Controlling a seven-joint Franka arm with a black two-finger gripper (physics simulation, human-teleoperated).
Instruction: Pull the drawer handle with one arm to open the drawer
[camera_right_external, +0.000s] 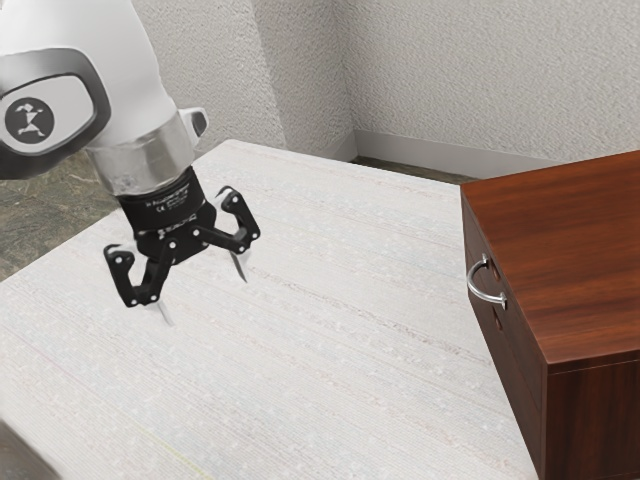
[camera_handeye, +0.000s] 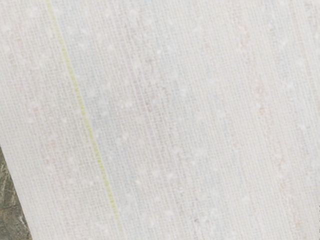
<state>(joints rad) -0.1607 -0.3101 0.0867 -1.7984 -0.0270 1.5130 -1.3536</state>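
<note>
The gripper (camera_right_external: 204, 297) is held with its fingers spread apart and nothing between them, pointed down at the pale table (camera_handeye: 200, 120) beneath it. The drawer handle (camera_right_external: 486, 283) lies well apart from it, toward the exterior view's right at roughly the gripper's own height, on the face of the dark wooden cabinet (camera_right_external: 570, 220) turned toward the gripper. It is seen as a thin, silvery curved loop. Its long axis appears level, though that face is viewed too obliquely for certainty.
</note>
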